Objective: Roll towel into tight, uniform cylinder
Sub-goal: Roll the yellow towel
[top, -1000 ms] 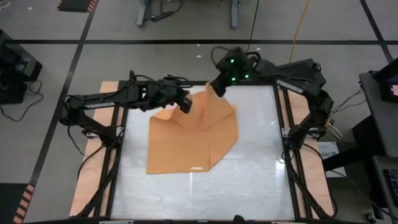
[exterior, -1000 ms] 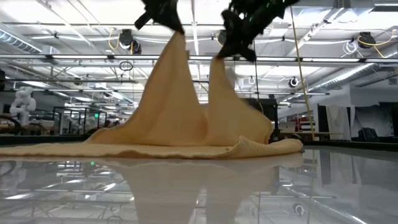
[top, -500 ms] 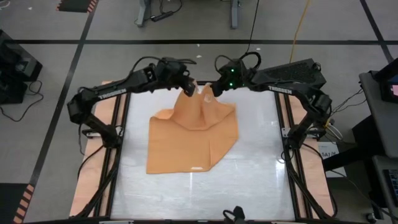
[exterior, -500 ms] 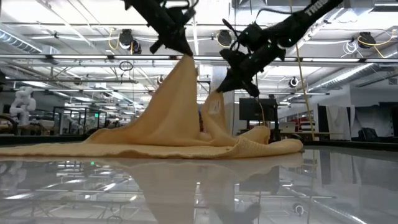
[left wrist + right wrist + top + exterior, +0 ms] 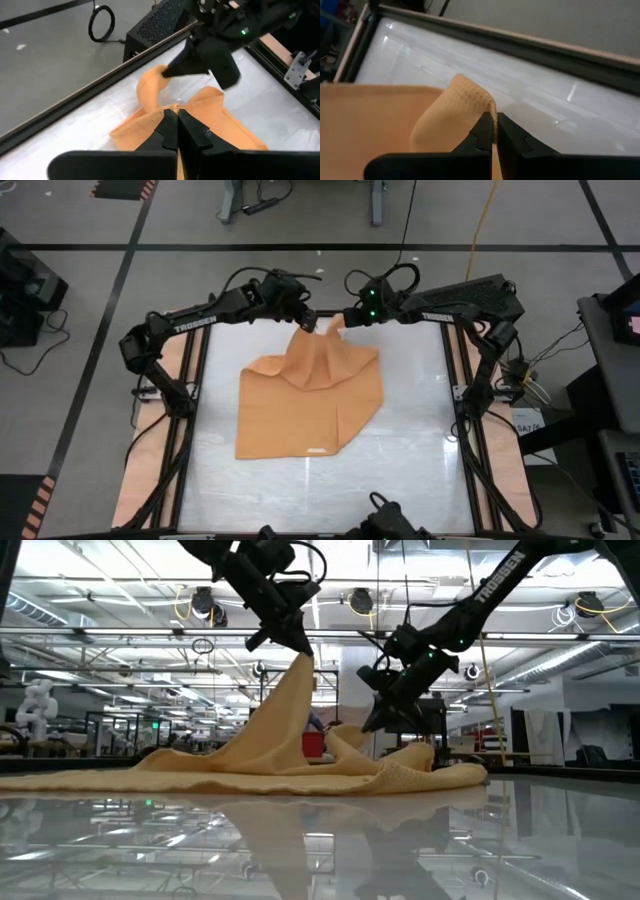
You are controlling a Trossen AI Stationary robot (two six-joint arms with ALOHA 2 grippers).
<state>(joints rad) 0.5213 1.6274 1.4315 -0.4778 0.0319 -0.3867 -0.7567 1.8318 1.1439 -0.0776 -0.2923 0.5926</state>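
Note:
The orange-tan towel [image 5: 305, 405] lies mostly flat on the white table, its white tag [image 5: 316, 450] at the near edge. Its far part is drawn up into two peaks. My left gripper [image 5: 307, 324] is shut on the higher peak [image 5: 297, 662], over the table's far edge. My right gripper [image 5: 338, 324] is shut on the lower peak [image 5: 352, 736], close to the left gripper's right. In the left wrist view, the right gripper [image 5: 167, 72] shows beyond my left fingers. My left gripper pinches a bunched bit of the towel's far part [image 5: 172, 106] between its two fingers, slanting down from the left. The cloth hangs from the fingers in a tall ridge [image 5: 270, 720] that runs down to the flat part on the table. My right gripper pinches a folded-over bit of the towel's far edge [image 5: 482, 107] between its two fingers, slanting down from the right. The cloth curls in a loop [image 5: 455, 105] beside the fingers. This bit is lifted a little above the table, the rest slack.
The table's dark frame rail [image 5: 320, 318] runs just behind both grippers. Bare white tabletop [image 5: 410, 470] lies to the right of and in front of the towel. Both arms reach in from the table's far corners.
Both grippers, staying shut on the towel, have carried its far part toward the table's far edge. The right gripper has sunk much lower and rolled; the left has sunk a little. The two peaks stand lower and farther back; the near part has stayed flat.

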